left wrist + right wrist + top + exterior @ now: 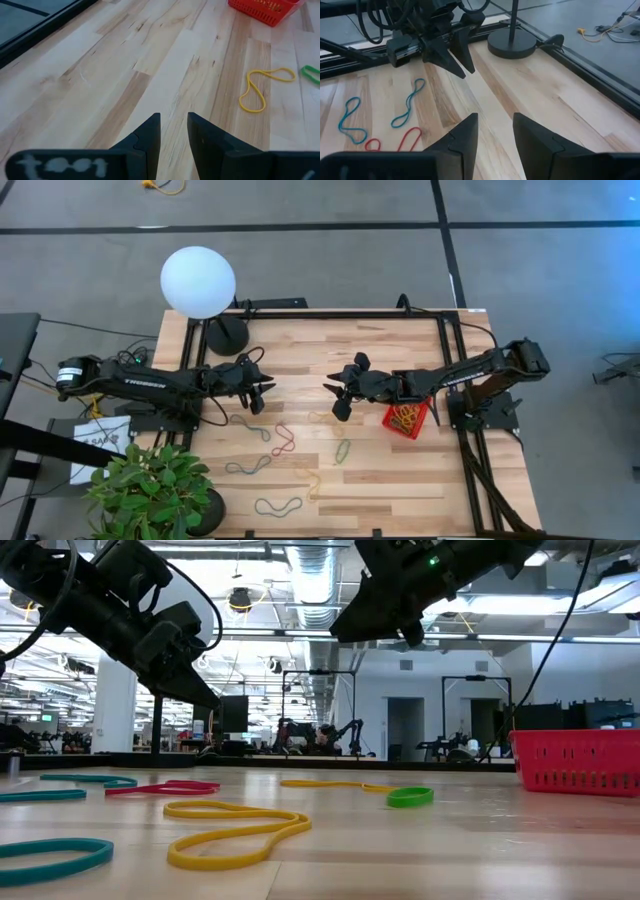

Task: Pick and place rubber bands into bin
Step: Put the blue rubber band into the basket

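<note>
From above, the small red square mesh bin (407, 420) sits at the table's right, already holding a tangle of yellowish bands, while the loose thin elastic rubber bands (283, 442) lie scattered across the near middle of the pale wooden table (300, 350); the left gripper (262, 394) and the right gripper (337, 393) face each other above bare wood farther back, neither over a band. At table height, a yellow loop (238, 834) lies near, with a small green band (410, 797) and a red one (165, 787) beyond, and both grippers hang well clear of the surface. The left wrist view shows its own fingers (150, 132) a narrow gap apart, holding nothing, with a yellow band (260, 90) and the bin ahead. The right wrist view shows its fingers (467, 132) somewhat wider apart, also empty (the left gripper faces it). To do this well, I judge an arm should pick one isolated band, centre over a single strand, descend until the tips touch wood, then pinch.
</note>
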